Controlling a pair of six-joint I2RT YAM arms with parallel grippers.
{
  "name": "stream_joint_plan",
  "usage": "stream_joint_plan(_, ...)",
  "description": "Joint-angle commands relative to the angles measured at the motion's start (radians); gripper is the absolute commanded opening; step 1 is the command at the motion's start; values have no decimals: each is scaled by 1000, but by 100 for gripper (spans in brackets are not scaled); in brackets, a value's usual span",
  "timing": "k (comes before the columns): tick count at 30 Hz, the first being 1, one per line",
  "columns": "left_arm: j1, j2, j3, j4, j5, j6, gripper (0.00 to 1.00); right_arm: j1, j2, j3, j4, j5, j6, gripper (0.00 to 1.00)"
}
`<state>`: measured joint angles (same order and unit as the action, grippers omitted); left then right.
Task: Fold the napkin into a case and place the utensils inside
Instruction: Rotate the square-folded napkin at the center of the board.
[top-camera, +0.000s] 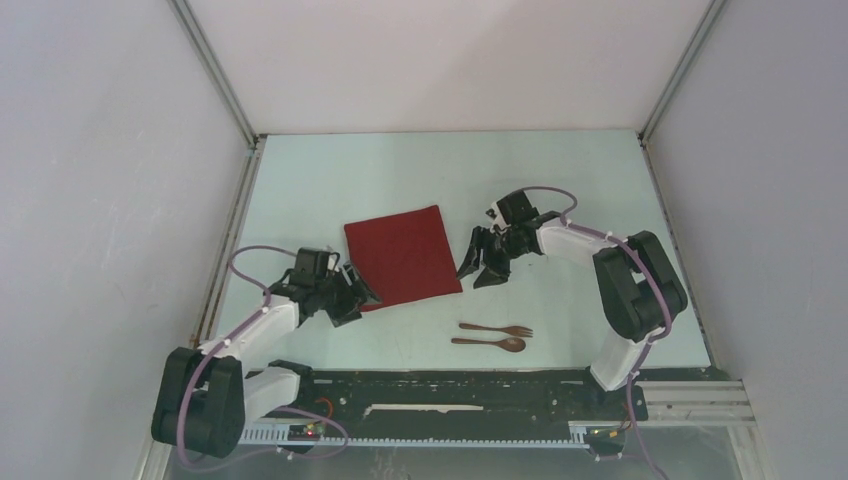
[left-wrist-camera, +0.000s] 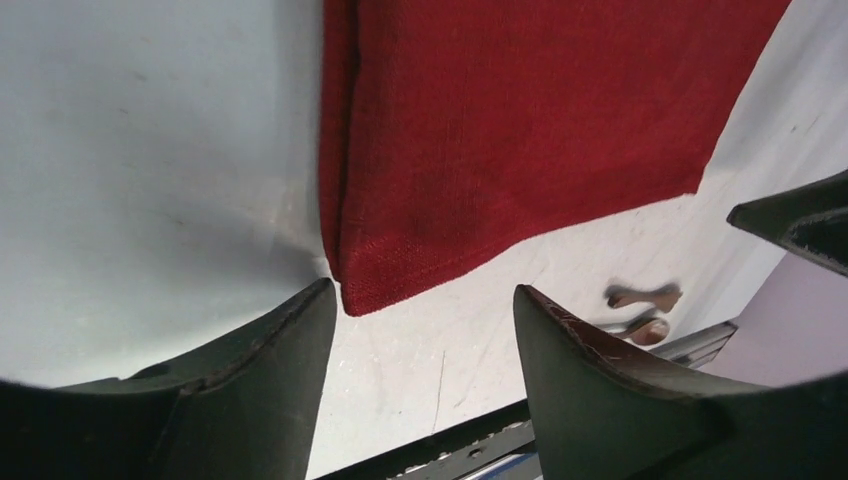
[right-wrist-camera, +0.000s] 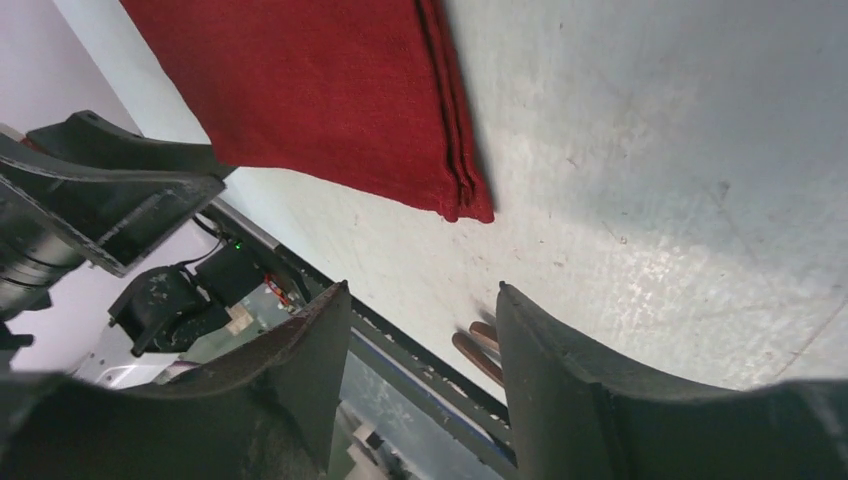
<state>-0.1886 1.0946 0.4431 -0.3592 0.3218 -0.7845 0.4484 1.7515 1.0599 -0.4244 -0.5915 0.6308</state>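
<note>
The folded red napkin (top-camera: 403, 255) lies flat mid-frame on the counter (top-camera: 560, 180). The left jaws stand wide and empty just off its lower-left corner. The right jaws, also wide and empty, sit beside its lower-right corner. Fork (top-camera: 497, 329) and spoon (top-camera: 490, 343) lie side by side below, near the front edge, with bare counter around them.

Napkin (top-camera: 403, 256) lies flat mid-table (top-camera: 560, 180). My L gripper (top-camera: 358, 303) sits at its near-left corner, my R gripper (top-camera: 481, 272) just off its right edge. Fork (top-camera: 497, 329) & spoon (top-camera: 489, 343) lie side by side nearer me, right of centre, fork behind spoon, both apart from napkin.
</note>
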Motion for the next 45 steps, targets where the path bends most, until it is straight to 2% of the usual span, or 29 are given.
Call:
stream_joint_plan(1, -61, 3, -23, 101, -22, -9, 70, 22, -12, -13, 104, -44, 74, 60)
stream_joint_plan(7, -71, 0, -71, 99, -106, -19, 67, 14, 14, -28, 145, -46, 75, 54)
stream_joint_plan(11, -71, -52, -72, 75, -162, -17, 76, 10, 10, -31, 153, -49, 72, 54)
stream_joint_plan(16, -71, -86, -68, 52, -204, -35, 77, 13, 8, -38, 157, -38, 78, 53)
stream_joint_plan(18, -71, -84, -81, 66, -203, -38, 76, 7, 7, -52, 170, -31, 97, 49)
stream_joint_plan(21, -71, -48, -83, 89, -187, -38, 63, 3, 14, -70, 204, -33, 133, 44)
stream_joint_plan(27, -71, -14, -64, 95, -201, -12, 54, 22, 56, -73, 216, -48, 138, 48)
stream_joint_plan(35, -73, 66, -59, 141, -171, -5, 17, 22, 75, -85, 234, -48, 138, 49)
stream_joint_plan(39, -97, 71, -82, 185, -127, -66, 13, -7, 49, -97, 228, -39, 126, 49)
stream_joint_plan(45, -207, 34, -117, 229, -102, -192, 11, -51, 24, -96, 188, -51, 76, 49)
